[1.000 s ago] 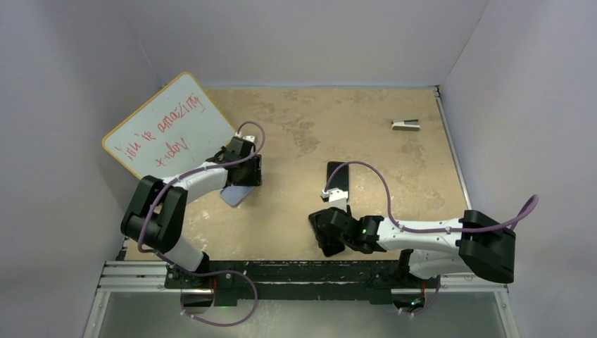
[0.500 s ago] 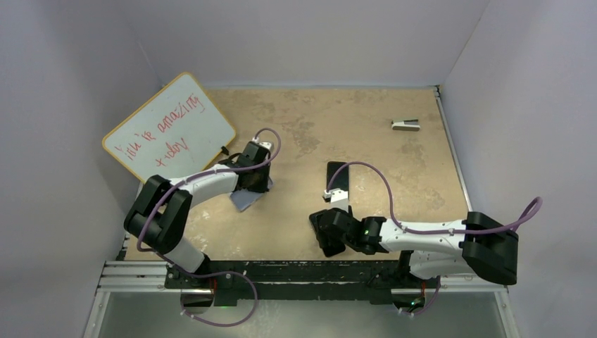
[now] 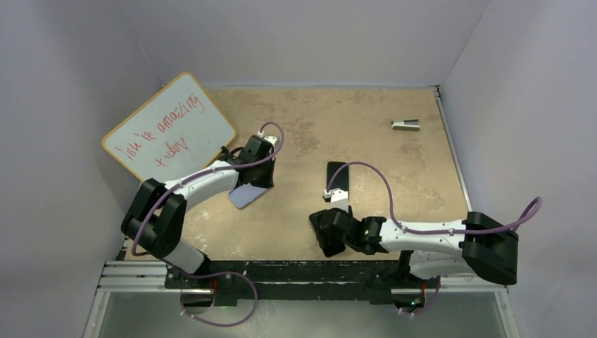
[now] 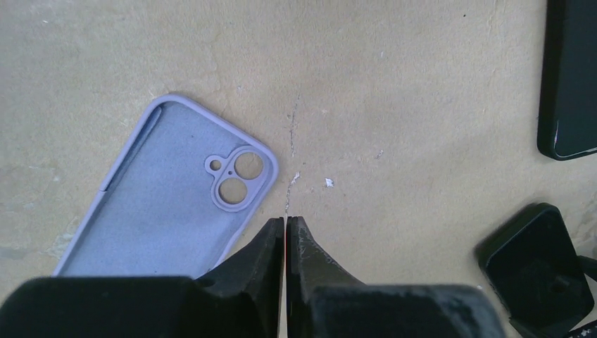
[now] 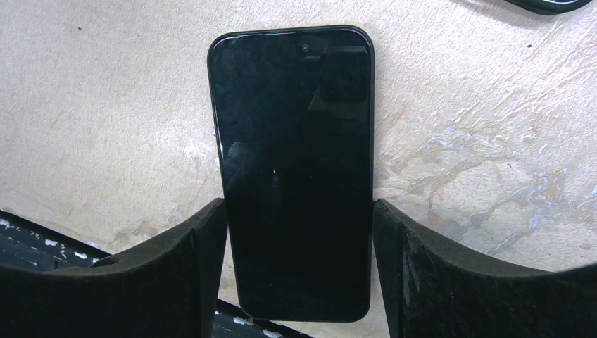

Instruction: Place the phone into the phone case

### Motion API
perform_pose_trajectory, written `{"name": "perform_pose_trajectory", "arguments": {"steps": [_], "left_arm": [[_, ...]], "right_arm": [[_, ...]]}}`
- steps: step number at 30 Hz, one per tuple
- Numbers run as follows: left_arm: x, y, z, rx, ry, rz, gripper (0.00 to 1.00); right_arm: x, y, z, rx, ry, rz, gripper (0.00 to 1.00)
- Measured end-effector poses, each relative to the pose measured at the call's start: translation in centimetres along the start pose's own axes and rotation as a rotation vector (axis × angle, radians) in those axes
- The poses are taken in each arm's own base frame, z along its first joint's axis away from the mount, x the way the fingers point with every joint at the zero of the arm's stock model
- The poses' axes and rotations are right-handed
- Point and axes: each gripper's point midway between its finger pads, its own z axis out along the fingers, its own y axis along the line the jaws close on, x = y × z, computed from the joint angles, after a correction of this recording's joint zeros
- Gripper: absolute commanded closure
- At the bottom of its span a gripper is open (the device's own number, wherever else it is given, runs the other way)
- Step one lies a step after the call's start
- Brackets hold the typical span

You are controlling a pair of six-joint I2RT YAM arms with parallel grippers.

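Tabletop (image 5: 105, 105): phone (image 5: 296, 162) (face up) lies between right gripper's (image 5: 299, 218) spread jaws.

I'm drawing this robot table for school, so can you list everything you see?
table: one, tan, under everything.
whiteboard: one, white with red writing, at the far left.
phone case: one, lavender, open side up, left of centre.
phones: two, black, flat, one mid-table, one in the right gripper.
small grey object: one, far right, too small to identify.
arms: two, white and black, purple cables, near edge.
left end effector: shut, empty, beside the phone case.
right end effector: closed on one phone's sides.
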Motion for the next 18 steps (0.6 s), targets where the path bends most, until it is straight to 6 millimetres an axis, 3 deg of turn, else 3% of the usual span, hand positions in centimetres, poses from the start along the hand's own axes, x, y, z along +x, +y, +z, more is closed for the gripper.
{"name": "perform_pose_trajectory", "arguments": {"steps": [5,10,13,18], "left_arm": [[-0.8,0.4,-0.6,-0.028,0.001,0.057,0.75],[0.7,1.1,0.1,-0.044,0.073,0.101,0.60],[2.2,1.6,0.9,-0.060,0.160,0.127,0.57],[2.6,2.2,0.9,-0.088,0.203,0.158,0.55]], "right_arm": [[0.0,0.0,0.0,-0.002,0.000,0.000,0.52],[-0.2,0.3,0.0,-0.014,-0.010,0.008,0.52],[-0.3,0.5,-0.1,-0.024,-0.013,0.013,0.53],[-0.7,0.8,-0.3,-0.044,-0.029,0.023,0.53]]}}
